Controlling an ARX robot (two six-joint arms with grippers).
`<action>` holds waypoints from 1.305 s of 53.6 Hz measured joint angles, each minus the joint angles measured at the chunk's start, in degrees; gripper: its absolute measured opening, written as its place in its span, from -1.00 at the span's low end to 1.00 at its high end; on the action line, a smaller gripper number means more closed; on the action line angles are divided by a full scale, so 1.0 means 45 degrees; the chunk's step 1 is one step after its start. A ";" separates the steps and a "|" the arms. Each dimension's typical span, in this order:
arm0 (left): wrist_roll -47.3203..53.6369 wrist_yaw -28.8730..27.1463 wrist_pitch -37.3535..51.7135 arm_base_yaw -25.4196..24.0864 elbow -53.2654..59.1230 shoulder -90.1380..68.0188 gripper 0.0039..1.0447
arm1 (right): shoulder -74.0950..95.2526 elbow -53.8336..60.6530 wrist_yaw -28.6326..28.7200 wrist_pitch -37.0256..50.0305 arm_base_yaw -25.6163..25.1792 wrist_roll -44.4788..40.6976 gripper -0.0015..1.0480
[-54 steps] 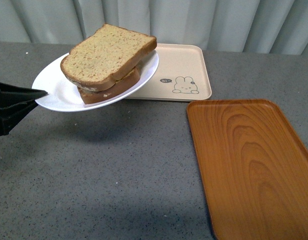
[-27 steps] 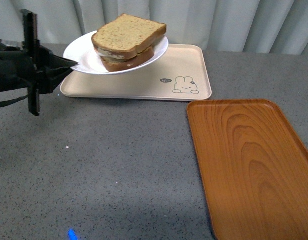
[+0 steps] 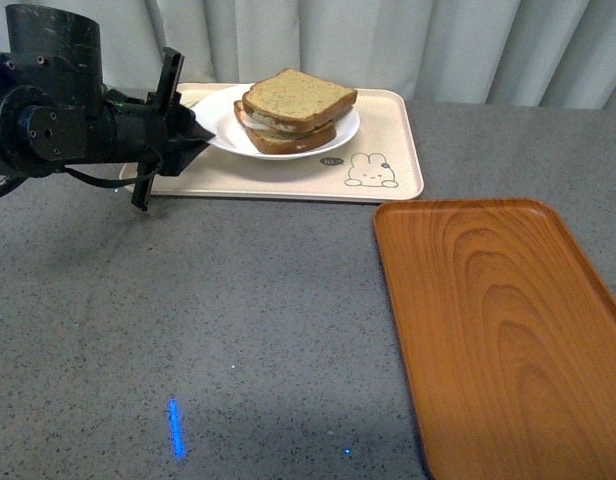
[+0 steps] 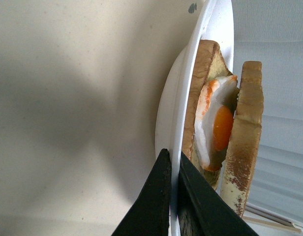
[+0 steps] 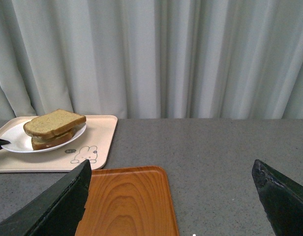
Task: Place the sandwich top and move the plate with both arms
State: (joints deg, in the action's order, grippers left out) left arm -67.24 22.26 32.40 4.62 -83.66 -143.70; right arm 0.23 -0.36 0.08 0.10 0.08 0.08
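Observation:
The white plate [image 3: 223,128] sits over the beige rabbit-print tray [image 3: 373,185] at the far left. The sandwich top [image 3: 300,96], a plain speckled slice, lies on the stack, above the fried egg [image 4: 221,127] and the lower slice. My left gripper [image 3: 200,136] is shut on the plate's left rim; in the left wrist view its black fingers [image 4: 156,196] pinch the rim [image 4: 200,69]. My right gripper [image 5: 171,196] is open and empty, held high over the table, out of the front view. The right wrist view shows the plate [image 5: 14,140] and the top slice [image 5: 54,121] far off.
An orange-brown wood-grain tray [image 3: 498,330] lies at the right on the grey table [image 3: 238,330]; it also shows in the right wrist view [image 5: 127,201]. Pale curtains [image 3: 438,45] hang behind the table. A blue light streak [image 3: 175,428] shows near the front edge.
My left arm has carried the plate with the sandwich away from me and to the right, and lowered it over the rabbit-print tray. The sandwich stayed stacked.

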 joint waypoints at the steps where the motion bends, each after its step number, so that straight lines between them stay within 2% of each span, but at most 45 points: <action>1: 0.0044 -0.0015 -0.0170 0.0005 -0.0121 -0.0029 -0.93 | 0.0000 0.0000 0.0000 -0.0005 0.0000 0.0000 0.83; 6: 0.0170 -0.0029 -0.0544 0.0010 -0.0355 -0.0049 -0.88 | 0.0000 0.0000 0.0000 0.0000 0.0000 0.0000 0.83; 17: 0.0578 0.0597 -0.0214 -0.0209 0.1132 0.0874 -0.08 | 0.0000 0.0000 0.0000 -0.0005 0.0005 0.0000 0.83; 26: 0.2084 0.0413 -0.0588 -0.1069 0.4575 0.4430 0.60 | 0.0000 0.0000 0.0000 0.0000 0.0000 0.0000 0.83; 31: 0.2390 0.0311 -0.0452 -0.1642 0.6353 0.6358 0.88 | 0.0000 0.0000 0.0000 0.0000 0.0005 0.0000 0.83; 33: 0.2642 0.0282 -0.0505 -0.1885 0.7023 0.7082 0.92 | 0.0000 0.0000 0.0000 0.0000 0.0005 0.0000 0.83; 35: 0.3337 -0.0185 -0.0291 -0.2123 0.7966 0.7844 0.86 | 0.0000 0.0000 0.0000 -0.0005 0.0000 0.0000 0.83; 37: 0.4687 -0.1496 0.1690 -0.2200 0.9204 0.8223 0.73 | 0.0005 0.0000 -0.0005 0.0000 0.0000 0.0000 0.83; 38: 0.6309 -0.2739 0.3934 -0.2220 1.0069 0.8335 0.62 | 0.0005 0.0000 -0.0005 -0.0005 0.0005 0.0000 0.83; 40: 0.8199 -0.3599 0.6096 -0.2215 1.1152 0.8451 0.48 | 0.0000 0.0000 0.0005 0.0000 0.0005 0.0000 0.83; 42: 0.9724 -0.3910 0.7713 -0.2147 1.2055 0.8616 0.35 | 0.0000 0.0000 0.0000 -0.0005 0.0005 0.0000 0.83; 46: 1.2279 -0.3997 0.9272 -0.1982 1.3114 0.9355 0.11 | 0.0005 0.0000 0.0005 -0.0005 0.0000 0.0000 0.83; 50: 1.3818 -0.4153 0.9500 -0.1817 1.4100 1.0763 -0.24 | 0.0000 0.0000 0.0000 -0.0005 0.0000 0.0000 0.83; 55: 1.4328 -0.4221 0.9360 -0.1700 1.4848 1.1589 -0.51 | 0.0000 0.0000 -0.0005 -0.0005 0.0000 0.0000 0.83; 58: 1.4484 -0.4702 0.9180 -0.1394 1.5266 1.2060 -0.68 | 0.0000 0.0000 -0.0005 -0.0005 0.0000 0.0000 0.83; 61: 1.4615 -0.4911 0.8903 -0.1151 1.5781 1.2779 -0.93 | 0.0000 0.0000 0.0000 -0.0005 0.0000 0.0000 0.83; 67: 1.4702 -0.4915 0.8432 -0.1059 1.6422 1.3945 -0.93 | 0.0000 0.0000 0.0000 -0.0005 0.0000 0.0000 0.83; 70: 1.4722 -0.4969 0.7378 -0.1059 1.6572 1.4940 -0.93 | 0.0000 0.0000 0.0000 -0.0005 0.0000 0.0000 0.83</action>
State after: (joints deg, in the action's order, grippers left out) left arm -0.99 -0.10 65.60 -0.14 -9.08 -76.47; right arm 0.23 -0.36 0.08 0.08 0.08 0.08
